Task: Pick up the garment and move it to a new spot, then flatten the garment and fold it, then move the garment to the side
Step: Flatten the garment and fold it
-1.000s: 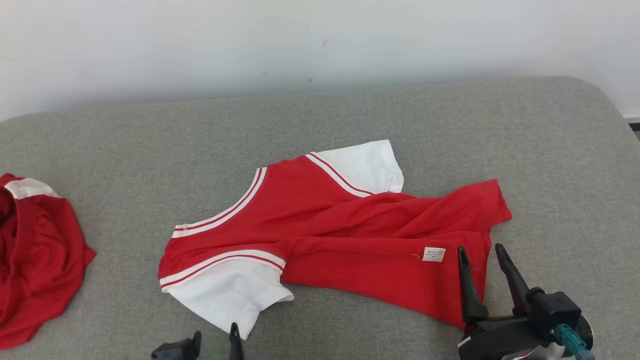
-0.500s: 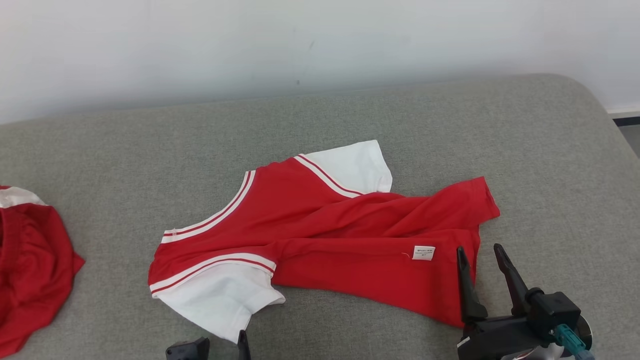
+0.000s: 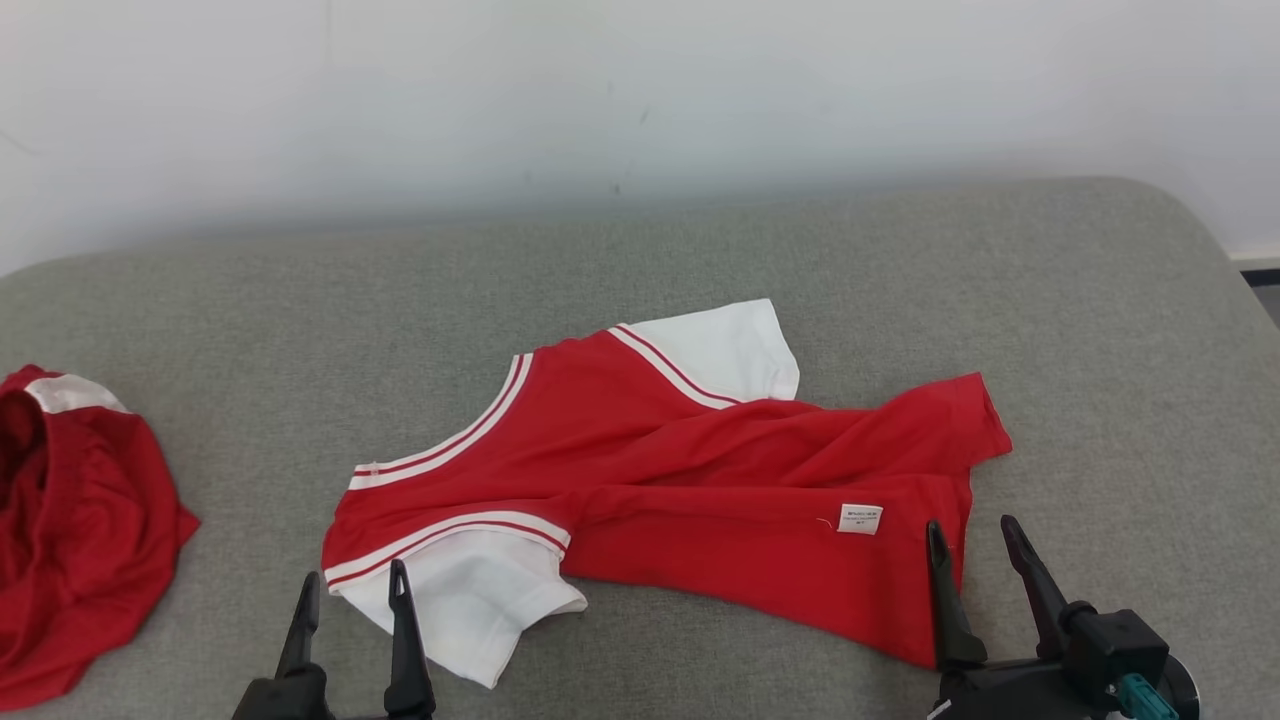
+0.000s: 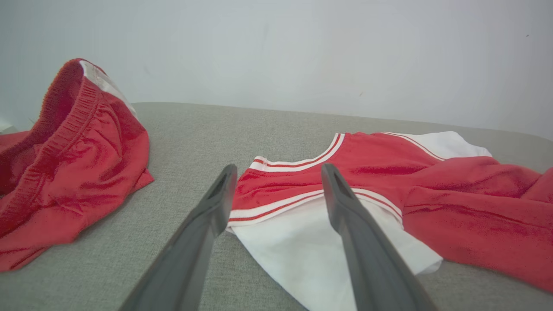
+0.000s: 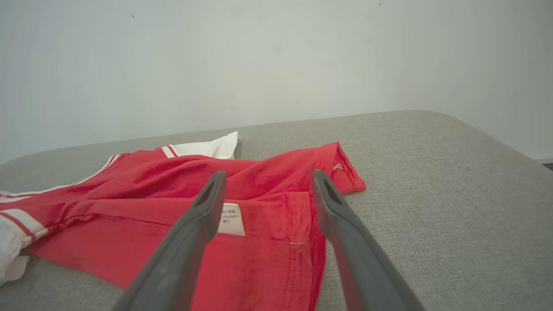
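Lying rumpled across the middle of the grey cushion (image 3: 1100, 330), the shirt (image 3: 700, 470) is red, with white sleeves and red-and-white striped trim. Its neckline faces the cushion's left edge and its hem faces the right edge. The near sleeve (image 3: 470, 600) spreads towards the near edge, and the far sleeve (image 3: 725, 350) points towards the far edge. The red body is creased, with a long fold running along it, and one hem corner sticks out towards the right edge. A small white label (image 3: 861, 518) sits on the red cloth near the hem.

The left gripper (image 3: 355, 575) hovers at the near edge with its fingers spread apart, holding nothing. In the head view one finger stands over the near sleeve and the other over bare cushion. The right gripper (image 3: 970, 525) is likewise spread wide and empty, at the near edge by the hem. One of its fingers is over red cloth just beside the label, the other over bare cushion. I cannot tell whether either gripper touches the cloth.

Red shorts (image 3: 90, 540) with an elastic waistband lie heaped at the left edge, well apart from the shirt. A pale wall (image 3: 640, 90) rises behind the far edge.
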`<state>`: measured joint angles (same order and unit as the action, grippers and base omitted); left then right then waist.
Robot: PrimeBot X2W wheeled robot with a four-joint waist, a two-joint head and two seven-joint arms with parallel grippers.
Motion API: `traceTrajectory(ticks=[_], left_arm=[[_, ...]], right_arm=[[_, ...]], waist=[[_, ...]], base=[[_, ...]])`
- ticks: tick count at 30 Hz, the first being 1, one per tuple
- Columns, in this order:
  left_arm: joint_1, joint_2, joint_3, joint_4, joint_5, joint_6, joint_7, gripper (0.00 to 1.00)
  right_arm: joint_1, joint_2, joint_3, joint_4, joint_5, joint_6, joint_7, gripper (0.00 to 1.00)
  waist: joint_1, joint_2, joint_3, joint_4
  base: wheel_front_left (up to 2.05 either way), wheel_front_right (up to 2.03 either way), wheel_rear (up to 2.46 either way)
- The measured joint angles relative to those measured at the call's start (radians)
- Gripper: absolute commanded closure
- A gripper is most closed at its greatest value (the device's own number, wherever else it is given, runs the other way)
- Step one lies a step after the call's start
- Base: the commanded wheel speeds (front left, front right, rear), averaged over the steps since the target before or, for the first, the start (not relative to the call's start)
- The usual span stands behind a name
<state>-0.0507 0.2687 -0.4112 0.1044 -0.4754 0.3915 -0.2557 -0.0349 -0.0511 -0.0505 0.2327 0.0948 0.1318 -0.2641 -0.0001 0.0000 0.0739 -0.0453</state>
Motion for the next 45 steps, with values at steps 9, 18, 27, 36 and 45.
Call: traceTrajectory(ticks=[9, 18, 27, 36, 45], left_arm=[[0.096, -0.025, 0.105, -0.168, 0.234, -0.137, -0.007, 0.0], [0.203, -0.181, 0.387, -0.251, 0.262, -0.341, -0.007, 0.0], [0.225, -0.212, 0.429, -0.165, 0.39, -0.454, -0.007, 0.0], [0.25, -0.215, 0.425, -0.064, 0.408, -0.472, -0.007, 0.0], [0.245, -0.217, 0.423, -0.048, 0.404, -0.483, -0.007, 0.0]], right_arm=[[0.034, 0.001, -0.002, -0.037, -0.03, 0.0, 0.0, 0.0], [0.074, 0.0, 0.019, -0.047, -0.048, 0.0, 0.0, 0.0], [0.084, 0.0, 0.033, -0.027, -0.073, 0.0, 0.0, 0.0], [0.094, 0.0, 0.026, -0.006, -0.071, 0.0, 0.0, 0.0], [0.087, 0.0, 0.024, -0.018, -0.06, 0.0, 0.0, 0.0]], waist=[[0.0, -0.0001, -0.03, 0.016], [0.0, 0.0, -0.045, 0.039], [0.0002, 0.0001, -0.04, 0.053], [0.0001, 0.0, -0.057, 0.039], [0.0001, 0.0, -0.046, 0.034]], base=[[0.0, 0.0, 0.0], [0.0, 0.0, 0.0], [0.0, 0.0, 0.0], [0.0, 0.0, 0.0], [0.0, 0.0, 0.0]])
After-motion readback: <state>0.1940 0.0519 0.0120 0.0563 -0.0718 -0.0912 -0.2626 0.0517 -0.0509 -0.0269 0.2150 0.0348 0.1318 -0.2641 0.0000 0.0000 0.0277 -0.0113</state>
